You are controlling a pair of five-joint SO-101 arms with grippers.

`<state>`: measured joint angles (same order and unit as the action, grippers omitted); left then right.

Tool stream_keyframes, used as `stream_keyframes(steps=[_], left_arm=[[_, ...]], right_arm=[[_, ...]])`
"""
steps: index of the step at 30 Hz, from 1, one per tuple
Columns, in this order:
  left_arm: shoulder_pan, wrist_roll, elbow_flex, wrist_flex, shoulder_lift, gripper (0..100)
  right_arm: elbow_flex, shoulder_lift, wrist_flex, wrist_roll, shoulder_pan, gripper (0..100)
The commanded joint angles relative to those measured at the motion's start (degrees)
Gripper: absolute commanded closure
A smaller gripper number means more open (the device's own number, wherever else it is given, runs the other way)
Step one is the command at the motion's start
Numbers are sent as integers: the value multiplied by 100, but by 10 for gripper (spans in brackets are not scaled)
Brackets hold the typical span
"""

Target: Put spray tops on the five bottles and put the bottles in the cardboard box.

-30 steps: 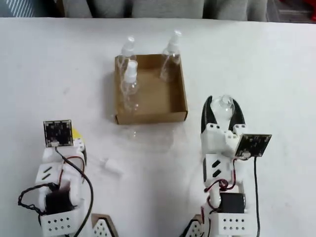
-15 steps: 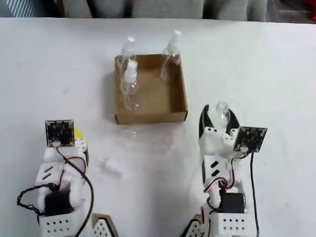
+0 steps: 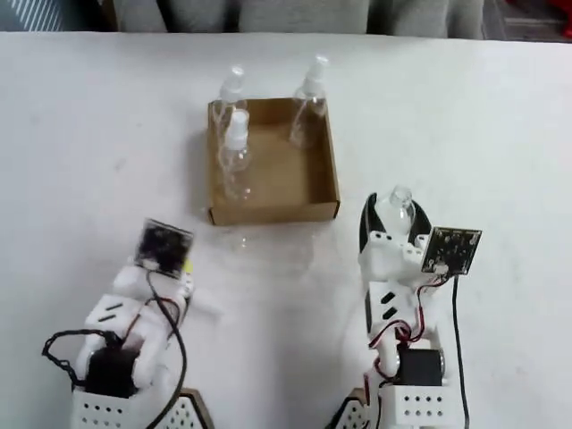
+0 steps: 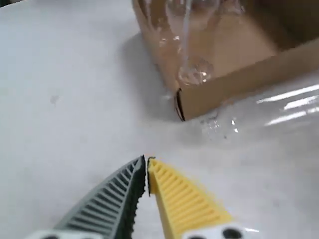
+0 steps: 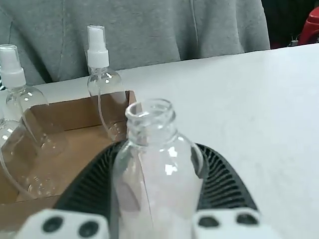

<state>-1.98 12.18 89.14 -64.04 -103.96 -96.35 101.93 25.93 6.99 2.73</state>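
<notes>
Jaws: right gripper (image 3: 396,214) clasps an uncapped bottle (image 5: 149,159) near the cardboard box (image 3: 273,213), left gripper (image 4: 147,163) pinched empty; a slack clasp may tip it during capping.

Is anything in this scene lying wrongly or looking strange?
Yes. One clear plastic bottle lies on its side on the white table, just in front of the brown cardboard box. The open-necked bottle in the right gripper stands upright.
</notes>
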Motion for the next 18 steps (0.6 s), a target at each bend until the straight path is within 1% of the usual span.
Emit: stream_keyframes(steps=[1, 3, 5, 9, 11, 13, 16, 18], left_arm=[[-233, 501, -325, -229, -13, 972], [-233, 659, -325, -229, 48, 972], [-233, 791, -484, -220, 382, 965], [-277, 1029, -1424, -237, 1912, 874], [-426, 1468, -1987, -457, 2888, 823], [-593, 2075, -2505, -853, 3793, 803], [-901, 3033, -3024, -1310, 4936, 824], [-1051, 3631, -3138, -1468, 5455, 847]], right_arm=[[-53, -13, 84, 53, 31, 982], [-53, -13, 92, 53, 31, 982], [-53, -13, 92, 53, 31, 982], [-53, -13, 92, 53, 31, 982], [-53, -13, 92, 53, 31, 982], [-53, -13, 92, 53, 13, 982], [-53, -13, 92, 53, 22, 982], [-53, -13, 92, 53, 13, 982]])
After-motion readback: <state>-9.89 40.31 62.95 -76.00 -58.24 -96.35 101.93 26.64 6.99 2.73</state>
